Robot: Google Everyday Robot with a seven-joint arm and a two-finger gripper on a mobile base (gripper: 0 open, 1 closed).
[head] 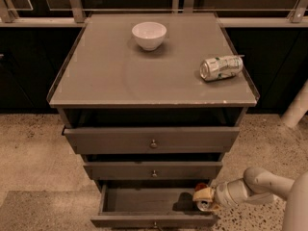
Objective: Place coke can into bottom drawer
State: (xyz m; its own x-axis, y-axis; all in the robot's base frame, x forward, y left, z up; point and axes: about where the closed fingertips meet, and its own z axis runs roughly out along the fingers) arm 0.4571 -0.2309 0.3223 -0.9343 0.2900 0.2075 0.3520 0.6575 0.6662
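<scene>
The bottom drawer (144, 201) is pulled open, a shallow grey box with a small knob on its front. My gripper (204, 198) reaches in from the right, over the drawer's right end. It is shut on the coke can (204, 205). The can's silver end faces the camera and a bit of its red side shows above the fingers. The can is held above the drawer's right end, mostly hidden by the gripper.
A white bowl (149, 34) and a silver-and-green can (221, 67) lying on its side are on the cabinet top (120, 76). The top drawer (153, 139) and middle drawer (153, 170) stick out slightly. A white post (296, 107) stands at right.
</scene>
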